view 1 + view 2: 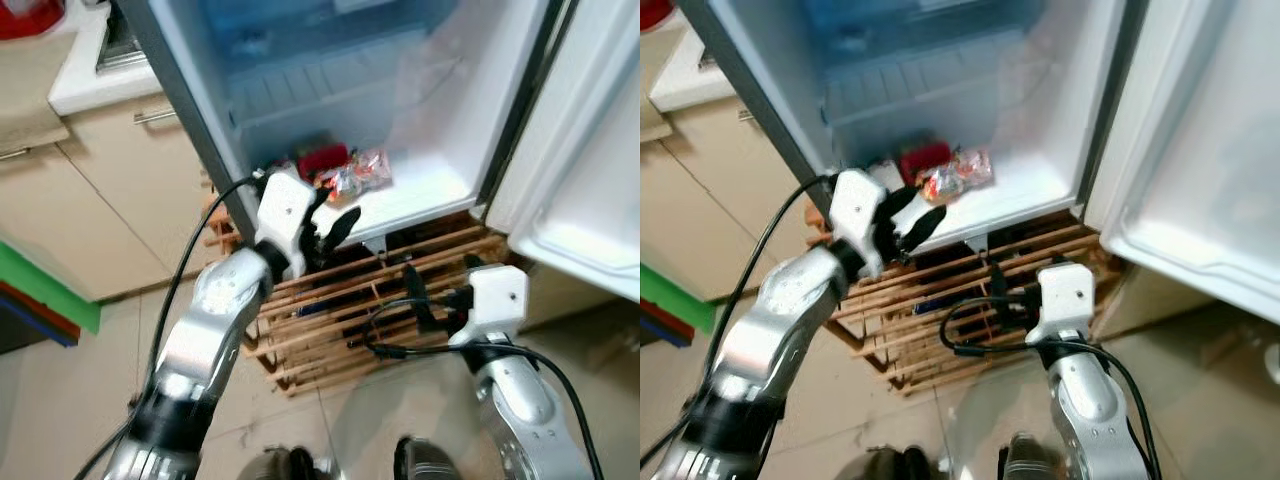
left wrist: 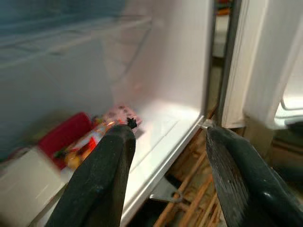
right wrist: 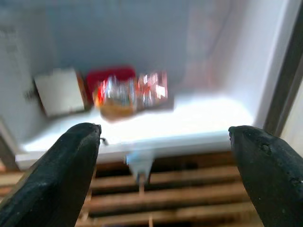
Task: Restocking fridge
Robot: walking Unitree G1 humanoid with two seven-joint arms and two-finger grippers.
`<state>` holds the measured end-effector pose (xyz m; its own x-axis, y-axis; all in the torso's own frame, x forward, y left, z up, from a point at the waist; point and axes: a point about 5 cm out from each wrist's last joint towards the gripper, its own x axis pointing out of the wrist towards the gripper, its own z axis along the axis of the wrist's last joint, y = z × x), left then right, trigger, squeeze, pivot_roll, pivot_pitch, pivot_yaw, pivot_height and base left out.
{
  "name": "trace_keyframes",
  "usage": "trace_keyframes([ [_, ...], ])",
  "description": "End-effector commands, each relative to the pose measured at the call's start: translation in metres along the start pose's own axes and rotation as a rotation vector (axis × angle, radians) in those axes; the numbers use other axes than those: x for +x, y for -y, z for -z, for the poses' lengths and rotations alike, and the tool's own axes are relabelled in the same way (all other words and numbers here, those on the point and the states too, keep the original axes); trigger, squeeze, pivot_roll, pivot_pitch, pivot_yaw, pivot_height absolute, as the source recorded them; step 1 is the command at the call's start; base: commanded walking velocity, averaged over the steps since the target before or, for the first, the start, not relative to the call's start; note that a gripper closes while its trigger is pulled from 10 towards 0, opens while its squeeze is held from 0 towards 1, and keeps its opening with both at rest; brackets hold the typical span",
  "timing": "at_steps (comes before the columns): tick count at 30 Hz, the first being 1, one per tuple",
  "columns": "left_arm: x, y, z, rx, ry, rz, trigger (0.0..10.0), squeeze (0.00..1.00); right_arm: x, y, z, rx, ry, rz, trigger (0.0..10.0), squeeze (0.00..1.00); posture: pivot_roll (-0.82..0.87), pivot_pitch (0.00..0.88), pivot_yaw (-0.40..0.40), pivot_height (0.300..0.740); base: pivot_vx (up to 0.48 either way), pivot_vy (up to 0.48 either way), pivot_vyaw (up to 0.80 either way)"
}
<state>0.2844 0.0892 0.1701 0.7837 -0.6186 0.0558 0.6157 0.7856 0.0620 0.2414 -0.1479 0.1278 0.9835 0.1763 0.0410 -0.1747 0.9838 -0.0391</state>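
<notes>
- Nearest is the right gripper (image 1: 425, 300), held low in front of the wooden slatted rack (image 1: 340, 320) beneath the fridge; its two black fingers stand wide apart and hold nothing.
- Left gripper (image 1: 330, 232) is a little farther on and higher, at the front lip of the fridge floor (image 1: 420, 195), fingers also spread and empty.
- Just beyond its fingertips, the stocked goods sit on the left part of that floor: a red packet (image 1: 322, 160), a shiny wrapped snack bundle (image 1: 358, 175) touching it, and a pale box (image 3: 60, 92) beside them in the right wrist view.
- Farther in, the translucent shelf (image 1: 300, 95) crosses the fridge, and the open fridge door (image 1: 590, 170) stands to the right.
- Risk, as I judge it: the left fingers are so close to the bundle that a push forward could shove it into the red packet or sweep it off the lip onto the rack.
- No brand or writing can be read; the wrappers are too blurred.
</notes>
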Motion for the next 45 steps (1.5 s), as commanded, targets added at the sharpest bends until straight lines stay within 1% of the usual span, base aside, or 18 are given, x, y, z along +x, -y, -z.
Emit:
trace_keyframes([
  [1,-0.007,-0.007,0.003,0.004,-0.033,-0.055,10.0,0.0,0.0,0.004,0.005,0.022,-0.013,0.013,10.0,0.0,-0.11,0.0,0.092,0.74,0.0,0.0,0.0],
  [4,-0.02,-0.02,0.018,0.02,-0.104,-0.192,10.0,0.0,0.004,0.01,0.01,0.033,-0.023,0.038,10.0,0.0,-0.08,0.0,0.057,0.74,0.0,0.0,0.0],
  [5,-0.03,-0.032,0.026,0.062,-0.113,-0.297,10.0,0.0,0.006,0.014,0.012,0.027,-0.025,0.052,10.0,0.0,-0.08,0.0,0.056,0.74,0.0,0.0,0.0],
  [6,-0.03,-0.032,0.026,0.062,-0.113,-0.297,10.0,0.0,0.006,0.014,0.012,0.027,-0.025,0.052,10.0,0.0,-0.08,0.0,0.056,0.74,0.0,0.0,0.0],
  [7,-0.045,-0.045,0.029,0.139,-0.094,-0.412,10.0,0.0,0.008,0.017,0.013,0.031,-0.015,0.066,10.0,0.0,-0.08,0.0,0.062,0.74,0.0,0.0,0.0],
  [9,-0.064,-0.054,0.04,0.181,-0.12,-0.489,10.0,0.0,0.008,0.022,0.014,0.04,-0.003,0.101,10.0,0.0,-0.09,0.0,0.067,0.74,0.0,0.0,0.0],
  [12,-0.093,-0.065,0.059,0.04,-0.185,-0.647,10.0,0.0,0.002,0.028,0.013,0.048,0.021,0.156,10.0,0.0,-0.11,0.0,0.079,0.74,0.0,0.0,0.0],
  [13,-0.099,-0.065,0.061,-0.004,-0.188,-0.682,10.0,0.0,-0.001,0.03,0.013,0.04,0.027,0.167,10.0,0.0,-0.11,0.0,0.081,0.74,0.0,0.0,0.0],
  [15,-0.105,-0.061,0.06,-0.027,-0.177,-0.695,10.0,0.0,-0.006,0.031,0.013,0.016,0.033,0.171,10.0,0.0,-0.11,0.0,0.082,0.74,0.0,0.0,0.0],
  [17,-0.102,-0.058,0.061,-0.021,-0.169,-0.692,10.0,0.0,-0.009,0.031,0.016,0.015,0.024,0.165,10.0,0.0,-0.11,0.0,0.073,0.74,0.0,0.0,0.0],
  [20,-0.086,-0.052,0.059,0.033,-0.127,-0.655,10.0,0.0,-0.007,0.029,0.019,0.011,0.019,0.143,10.0,0.0,-0.12,0.0,0.067,0.74,0.0,0.0,0.0],
  [21,-0.086,-0.052,0.059,0.033,-0.127,-0.655,10.0,0.0,-0.007,0.029,0.019,0.011,0.019,0.143,10.0,0.0,-0.12,0.0,0.067,0.74,0.0,0.0,0.0],
  [22,-0.077,-0.05,0.053,0.042,-0.096,-0.634,10.0,0.0,-0.004,0.028,0.017,0.004,0.028,0.124,10.0,0.0,-0.13,0.0,0.069,0.74,0.0,0.0,0.0],
  [25,-0.071,-0.054,0.051,0.079,-0.106,-0.653,10.0,0.0,-0.001,0.029,0.015,0.002,0.033,0.117,10.0,0.0,-0.13,0.0,0.072,0.74,0.0,0.0,0.0],
  [28,-0.07,-0.055,0.051,0.076,-0.11,-0.652,10.0,0.0,0.0,0.029,0.015,0.004,0.034,0.116,10.0,0.0,-0.14,0.0,0.076,0.74,0.0,0.0,0.0],
  [30,-0.06,-0.054,0.052,0.089,-0.123,-0.633,10.0,0.0,0.004,0.027,0.016,0.029,0.031,0.11,10.0,0.0,-0.15,0.0,0.081,0.74,-0.137,0.0,0.0],
  [38,-0.051,-0.052,0.052,0.094,-0.114,-0.614,10.0,0.0,0.007,0.021,0.02,0.054,0.018,0.097,10.0,0.0,-0.15,0.0,0.092,0.74,-0.439,0.0,0.0],
  [45,-0.045,-0.052,0.05,0.097,-0.109,-0.564,10.0,0.0,0.007,0.02,0.024,0.053,0.0,0.097,10.0,0.0,-0.15,0.0,0.103,0.74,0.0,-0.047,0.33],
])
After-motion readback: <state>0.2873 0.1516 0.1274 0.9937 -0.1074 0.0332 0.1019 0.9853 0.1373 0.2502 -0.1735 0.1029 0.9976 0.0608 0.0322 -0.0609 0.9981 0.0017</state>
